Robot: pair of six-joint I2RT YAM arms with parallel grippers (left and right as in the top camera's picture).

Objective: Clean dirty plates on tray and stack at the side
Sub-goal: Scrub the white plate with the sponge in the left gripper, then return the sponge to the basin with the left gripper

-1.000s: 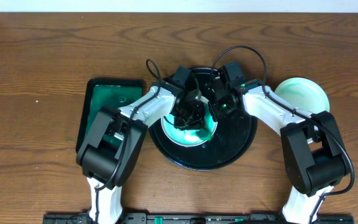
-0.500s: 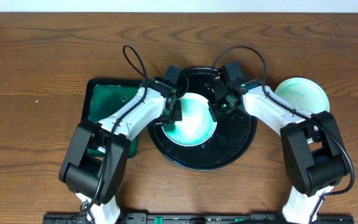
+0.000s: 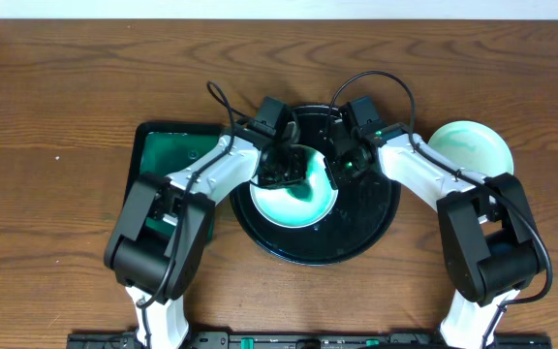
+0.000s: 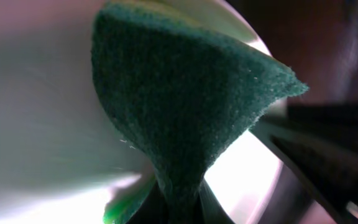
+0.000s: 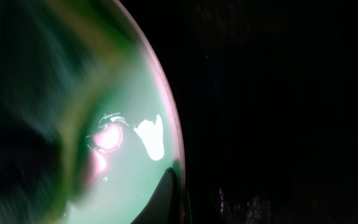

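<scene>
The plate (image 3: 296, 202) lies on the tray (image 3: 376, 223), left of centre. The left gripper (image 3: 287, 171) is directly above it, jaws pinching a sponge (image 4: 179, 112) against the plate face. The right gripper (image 3: 343, 165) sits at the plate's right rim; whether it clamps that rim cannot be told.

Both my arms reach inward with elbows bent outward, wrists close together. My left tool (image 3: 285, 167) points down, clamped on a green sponge (image 4: 179, 93). My right tool (image 3: 341, 167) sits low just beside it, and how its jaws stand is unclear.
</scene>
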